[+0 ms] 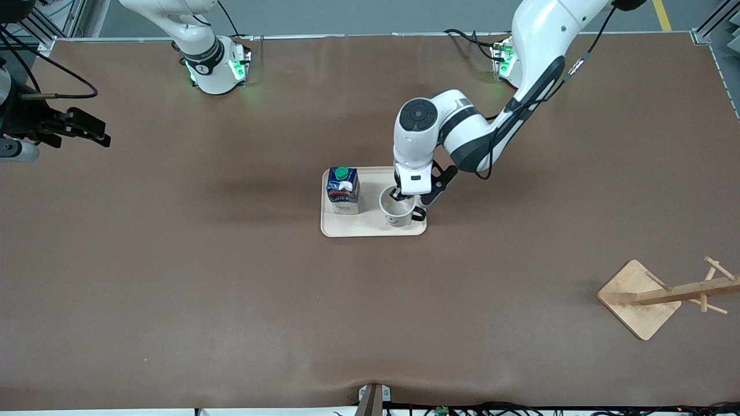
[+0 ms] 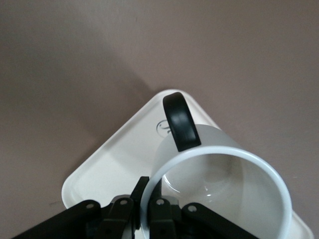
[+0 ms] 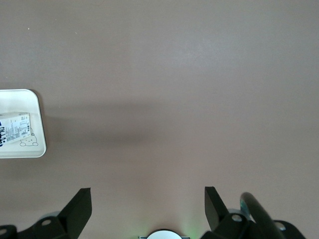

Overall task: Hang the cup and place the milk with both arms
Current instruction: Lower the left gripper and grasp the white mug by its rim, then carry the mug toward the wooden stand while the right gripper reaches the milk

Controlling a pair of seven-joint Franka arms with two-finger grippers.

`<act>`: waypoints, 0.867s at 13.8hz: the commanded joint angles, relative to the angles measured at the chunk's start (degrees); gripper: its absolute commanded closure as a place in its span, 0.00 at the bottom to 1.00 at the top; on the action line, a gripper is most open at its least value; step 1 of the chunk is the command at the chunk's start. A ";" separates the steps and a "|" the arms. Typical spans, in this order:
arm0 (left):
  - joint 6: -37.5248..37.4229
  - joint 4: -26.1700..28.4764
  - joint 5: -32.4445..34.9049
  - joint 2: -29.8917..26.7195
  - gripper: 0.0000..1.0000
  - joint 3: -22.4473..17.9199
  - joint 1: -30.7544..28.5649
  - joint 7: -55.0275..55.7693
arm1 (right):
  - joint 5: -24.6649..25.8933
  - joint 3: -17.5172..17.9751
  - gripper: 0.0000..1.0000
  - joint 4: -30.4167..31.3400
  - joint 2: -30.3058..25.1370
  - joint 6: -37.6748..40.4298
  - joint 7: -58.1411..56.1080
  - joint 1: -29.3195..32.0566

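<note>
From the front camera, the cup (image 1: pixel 396 211) is held upright, mouth up, just above the pale tray (image 1: pixel 370 230) at mid-table, its black handle pointing toward the left arm's end of the table. The left gripper (image 1: pixel 399 195) reaches down into the cup's mouth, fingers clamped together on the rim. The milk (image 1: pixel 343 190) stands upright on the tray, toward the right arm's end, green cap up. The right gripper (image 1: pixel 87 130) waits at that end, well apart from the tray. A wooden rack (image 1: pixel 665 296) stands at the left arm's end, nearer the camera. In the left wrist view, the fingers (image 2: pixel 122 211) pinch the cup (image 2: pixel 219 189) wall, one inside, one outside. In the right wrist view, the right gripper (image 3: pixel 148 206) fingers stand wide apart over bare table; the tray (image 3: pixel 25 124) corner shows.
</note>
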State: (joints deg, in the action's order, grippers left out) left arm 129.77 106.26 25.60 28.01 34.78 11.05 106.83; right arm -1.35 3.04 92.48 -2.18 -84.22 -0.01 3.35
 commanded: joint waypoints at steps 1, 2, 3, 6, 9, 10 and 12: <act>-5.39 -0.34 0.85 -6.11 1.00 0.03 -2.08 -3.19 | 0.29 0.74 0.00 -0.73 0.59 0.72 -0.07 0.52; -7.50 -1.48 0.77 -7.34 1.00 0.03 -2.87 -5.38 | 0.29 0.82 0.00 -0.64 0.51 0.81 -0.07 0.52; -10.04 -2.97 0.42 -8.05 1.00 0.03 -3.66 -7.23 | 0.29 0.82 0.00 -0.46 0.51 0.98 0.01 0.34; -20.14 -7.28 -0.20 -10.25 1.00 0.20 -6.47 -19.85 | 0.29 0.82 0.00 -0.46 0.42 1.34 0.10 -0.80; -23.25 -7.73 -0.29 -13.76 1.00 0.29 -11.47 -30.77 | -0.23 1.00 0.00 -0.46 0.33 1.34 1.76 -2.37; -23.34 -7.82 -1.07 -15.25 1.00 0.29 -13.76 -34.89 | -0.23 1.00 0.00 -0.46 0.33 1.25 4.30 -3.95; -24.12 -7.82 -6.68 -19.03 1.00 0.20 -19.72 -45.07 | -0.23 1.00 0.00 -0.46 0.51 1.08 8.96 -7.11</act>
State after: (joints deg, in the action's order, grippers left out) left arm 107.32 97.83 23.25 13.52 34.63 -3.73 70.04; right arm -1.48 3.97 92.51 -1.82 -83.59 4.66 -0.97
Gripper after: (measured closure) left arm 0.934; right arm 0.000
